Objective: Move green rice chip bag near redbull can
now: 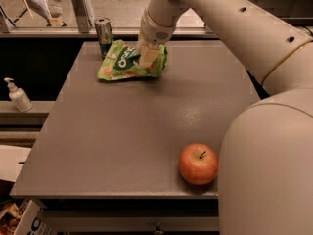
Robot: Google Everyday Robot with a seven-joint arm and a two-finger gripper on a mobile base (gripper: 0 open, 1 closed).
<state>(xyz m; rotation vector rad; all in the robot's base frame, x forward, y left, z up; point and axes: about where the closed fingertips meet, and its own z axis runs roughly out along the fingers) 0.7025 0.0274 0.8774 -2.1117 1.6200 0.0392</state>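
Observation:
The green rice chip bag (124, 62) lies crinkled at the far left of the table, its left corner close beside the redbull can (103, 33), which stands upright at the table's back edge. My gripper (148, 58) comes down from above onto the bag's right part. Its tan fingers (151, 56) are opening to let go of the bag there. The bag's right edge is partly hidden behind the fingers.
A red apple (198, 163) sits near the table's front edge (112, 192). A white pump bottle (17, 95) stands on a ledge off the table's left side. My arm's large body fills the right side of the view.

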